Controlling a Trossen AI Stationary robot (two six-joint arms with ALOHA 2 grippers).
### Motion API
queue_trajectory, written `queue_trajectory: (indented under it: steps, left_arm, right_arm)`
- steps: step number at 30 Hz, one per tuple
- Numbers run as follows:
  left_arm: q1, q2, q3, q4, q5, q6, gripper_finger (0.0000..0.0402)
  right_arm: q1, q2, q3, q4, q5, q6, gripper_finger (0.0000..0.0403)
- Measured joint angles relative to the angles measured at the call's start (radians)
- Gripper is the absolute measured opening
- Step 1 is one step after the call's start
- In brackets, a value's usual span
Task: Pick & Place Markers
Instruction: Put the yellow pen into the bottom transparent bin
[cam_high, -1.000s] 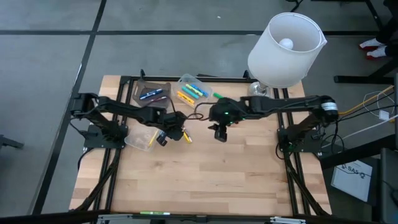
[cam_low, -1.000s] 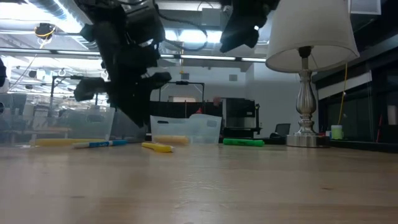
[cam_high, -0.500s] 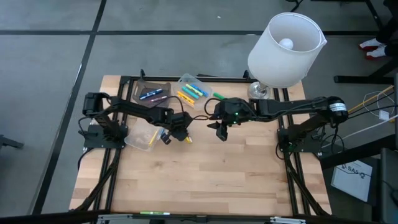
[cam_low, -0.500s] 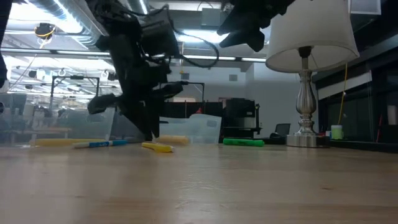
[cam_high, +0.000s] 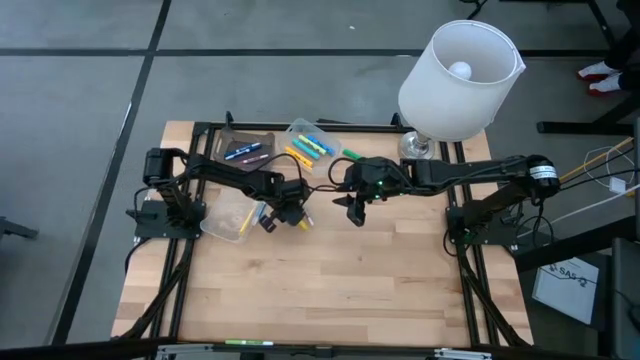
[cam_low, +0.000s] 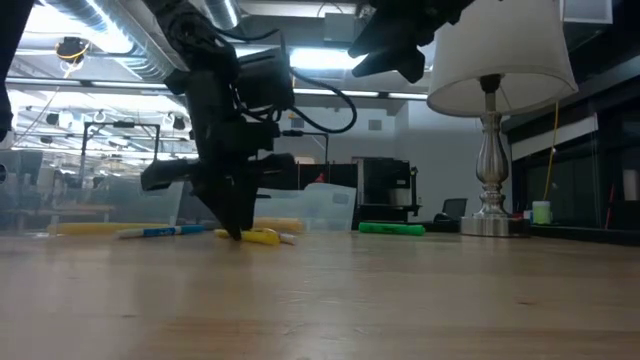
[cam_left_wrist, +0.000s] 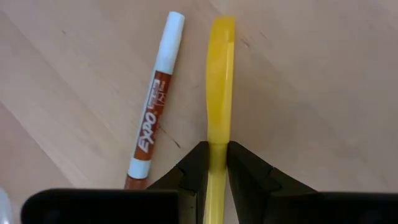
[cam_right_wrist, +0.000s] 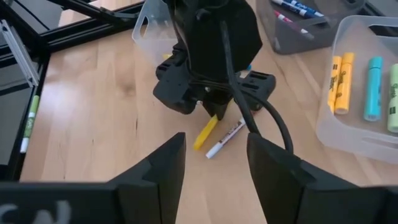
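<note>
A yellow marker (cam_left_wrist: 221, 81) lies on the wooden table next to an orange-and-white marker (cam_left_wrist: 155, 99). My left gripper (cam_high: 285, 214) is down at the table (cam_low: 237, 232), part open around the yellow marker. My right gripper (cam_high: 355, 212) hangs open high above the table, just right of it, with nothing between its fingers (cam_right_wrist: 214, 174). A green marker (cam_high: 352, 155) lies near the lamp. More markers lie in two containers at the back. My left gripper has the yellow marker's two long sides (cam_left_wrist: 217, 146) between its two fingers, which lie across it. The fingers come steeply from above, tips at the table. The marker lies flat on the table; its far part sticks out past the fingers (cam_right_wrist: 205, 132), and the rest is hidden under the gripper.
A dark container (cam_high: 244, 150) with blue markers and a clear one (cam_high: 310, 145) with yellow, blue and green markers stand at the back. Another clear container (cam_high: 230, 218) sits left of my left gripper. A white-shaded lamp (cam_high: 460, 75) stands back right. The table's near half is bare wood.
My left gripper has come down and a little toward the table's right edge, onto the yellow marker, until its fingertips reached the table. My right gripper has tipped a little while staying high in place.
</note>
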Motion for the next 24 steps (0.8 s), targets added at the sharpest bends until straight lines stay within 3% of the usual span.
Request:
queue_trajectory:
  steps: [6,12,24]
  left_arm:
    - [0.0,-0.002,-0.001,-0.012,0.035,-0.142,0.0053]
    - [-0.002,-0.003,-0.001,-0.016,0.048,-0.227,0.0019]
    - [-0.004,-0.024,-0.007,-0.061,0.102,-0.363,0.0018]
  right_arm:
    - [-0.002,0.0,0.0,0.0,0.009,-0.001,0.0171]
    - [-0.002,0.0,0.0,0.0,0.034,-0.002,0.0171]
    - [-0.002,0.001,0.0,0.0,0.069,-0.003,0.0171]
